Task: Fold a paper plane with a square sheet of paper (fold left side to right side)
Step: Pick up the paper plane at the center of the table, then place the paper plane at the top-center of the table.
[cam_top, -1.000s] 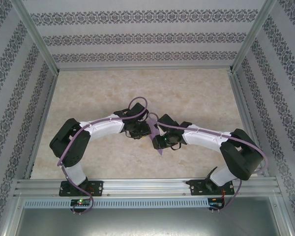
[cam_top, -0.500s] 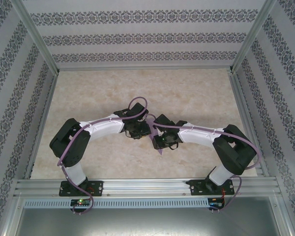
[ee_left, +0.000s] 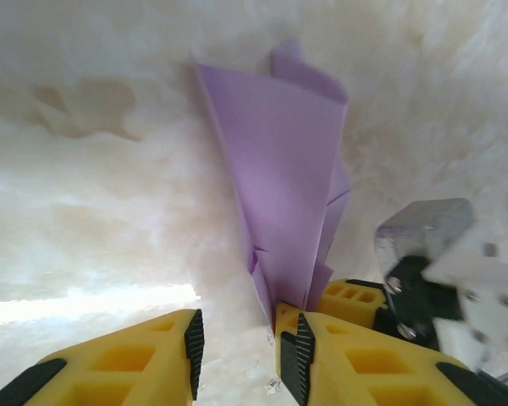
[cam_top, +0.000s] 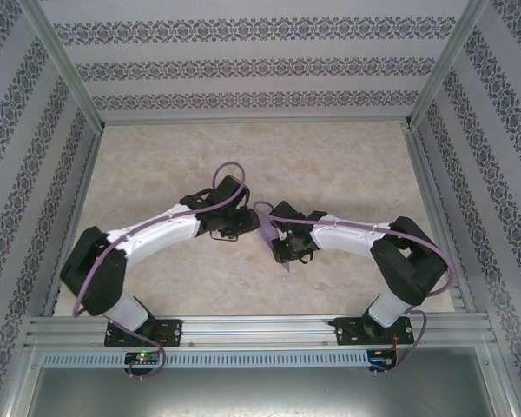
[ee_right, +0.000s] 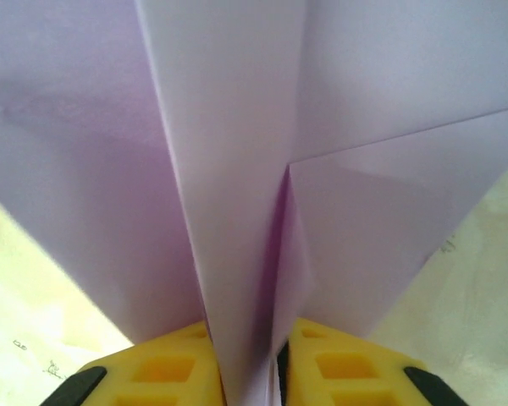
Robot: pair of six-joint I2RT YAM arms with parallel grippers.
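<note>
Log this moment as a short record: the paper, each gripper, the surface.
paper: lilac paper plane, folded narrow with a centre crease
left gripper: open, nothing between its jaws, paper plane just beyond its tip
right gripper: shut on the paper plane's folded edge
surface: beige marbled table, both arms meeting near its middle

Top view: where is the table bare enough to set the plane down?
Bare: the far half of the table, up to the back wall; the near patch between the left arm and right arm. Crowded: mid-table, around the paper plane.
</note>
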